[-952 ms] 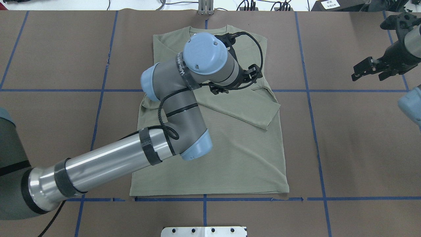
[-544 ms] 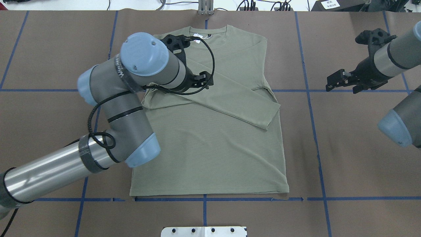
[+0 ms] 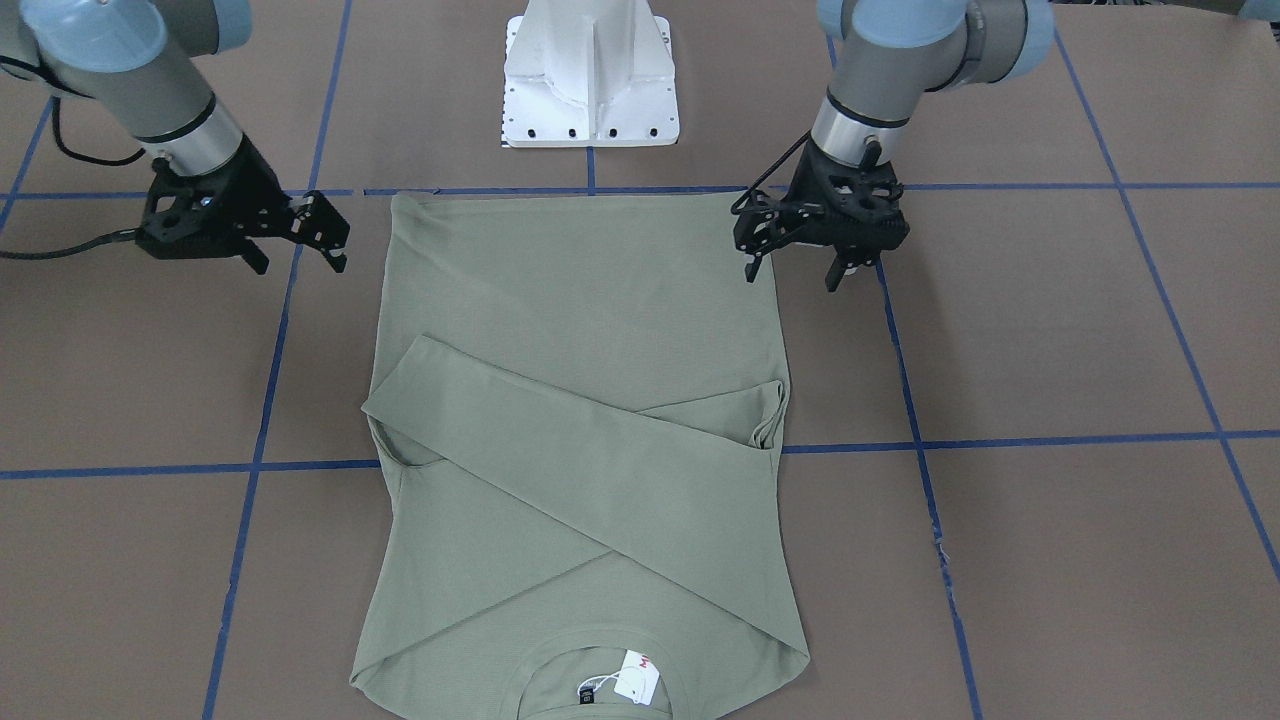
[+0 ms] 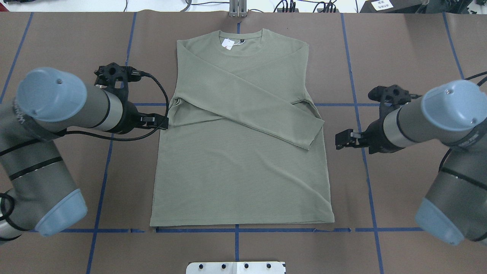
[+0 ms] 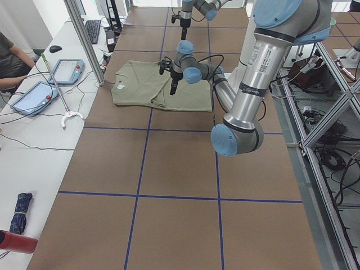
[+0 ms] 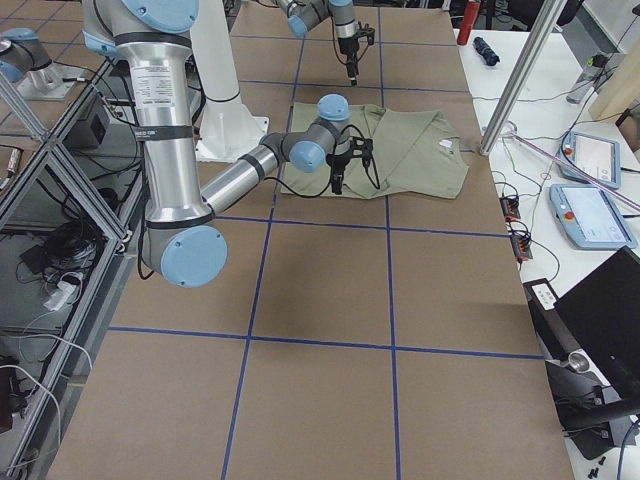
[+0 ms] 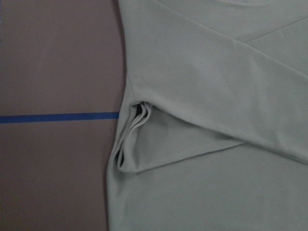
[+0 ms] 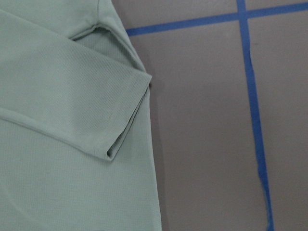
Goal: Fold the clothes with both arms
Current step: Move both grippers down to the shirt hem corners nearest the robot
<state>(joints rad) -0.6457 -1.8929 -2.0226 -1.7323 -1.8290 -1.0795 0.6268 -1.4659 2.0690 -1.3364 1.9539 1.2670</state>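
The sage-green long-sleeved shirt (image 4: 243,163) (image 3: 580,290) lies flat on the brown table, neck toward the far side, both sleeves crossed over the chest. A white hang tag (image 4: 228,43) (image 3: 635,678) sits at the neck. My left gripper (image 4: 159,123) (image 3: 792,275) hovers open and empty just outside the shirt's left edge, by the folded sleeve bend (image 7: 132,144). My right gripper (image 4: 343,139) (image 3: 298,258) stands open and empty a little off the shirt's right edge, near the sleeve cuff (image 8: 127,115) (image 4: 314,133).
Blue tape lines (image 4: 363,104) grid the table. The white pedestal base (image 3: 590,80) (image 4: 236,267) stands at the robot's side of the shirt's hem. A side bench with tablets (image 5: 34,95) (image 6: 590,160) and a person's arm (image 5: 11,62) lies beyond the far edge.
The left arm swung left off the shirt's chest to just outside its left edge. The right arm came in and toward the robot, close to the shirt's right edge.
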